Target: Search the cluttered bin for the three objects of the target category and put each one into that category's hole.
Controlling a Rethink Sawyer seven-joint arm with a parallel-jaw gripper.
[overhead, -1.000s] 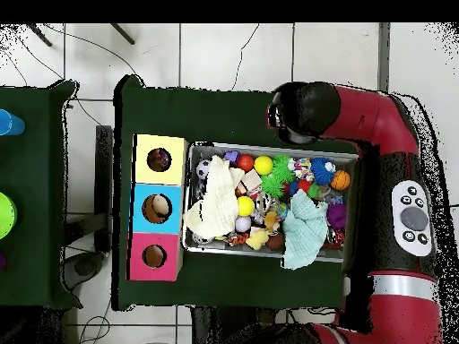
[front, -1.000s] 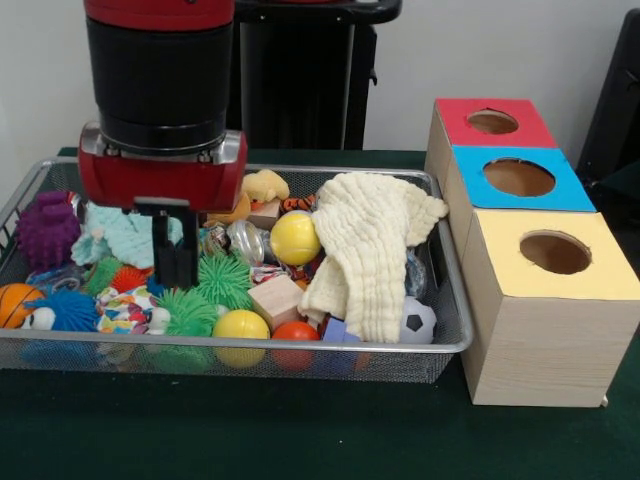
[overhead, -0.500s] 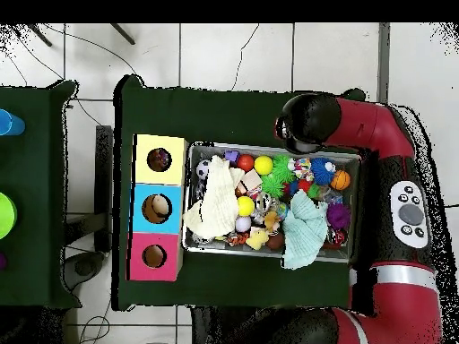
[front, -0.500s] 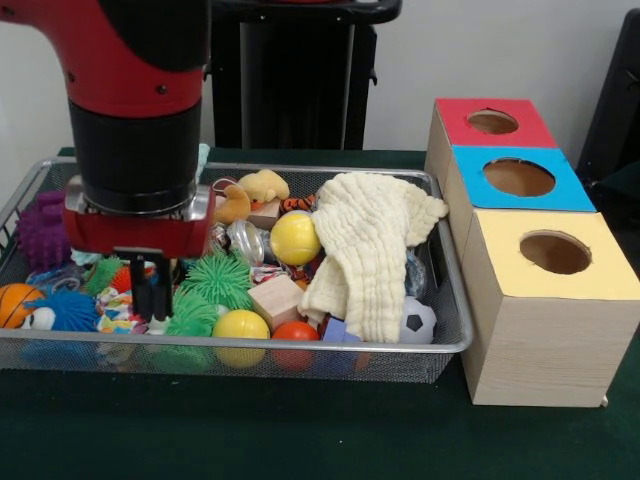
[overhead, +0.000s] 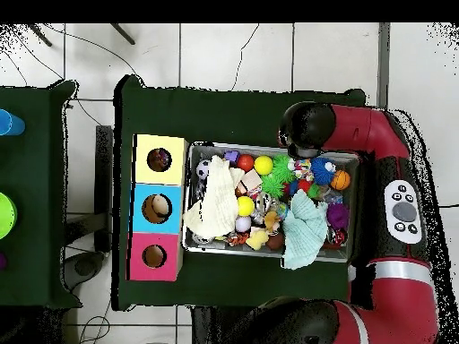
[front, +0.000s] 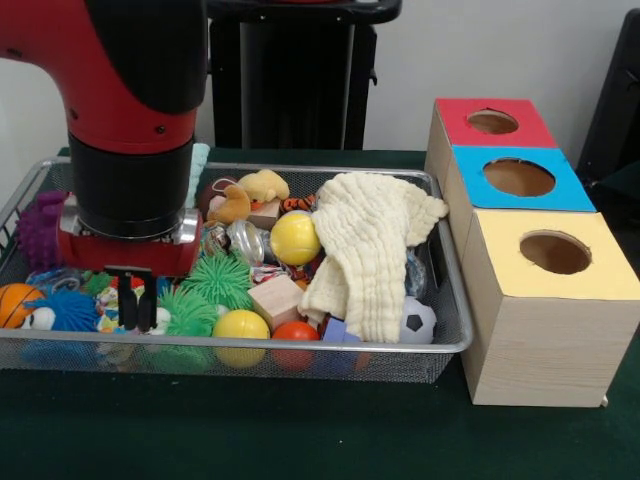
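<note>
The silver wire-mesh bin stands left of three boxes and is full of toys. One knotted bundle of white fabric with coloured patches lies at the bin's front left, partly hidden by my gripper. My gripper reaches down into the bin right at this bundle, its fingers a little apart with the tips low among the toys. The yellow-topped box's round hole is at the near right, at the top left in the overhead view. In the overhead view the arm's head covers the gripper. No other bundle shows clearly.
A cream cloth drapes over the bin's right half and a mint cloth over its robot-side edge. Green spiky balls, a blue one, a purple one and a yellow ball surround the gripper. Blue-topped and red-topped boxes stand behind the yellow one.
My gripper has moved left and away from the bin's front edge and has come down, from above that edge to the patterned bundle.
</note>
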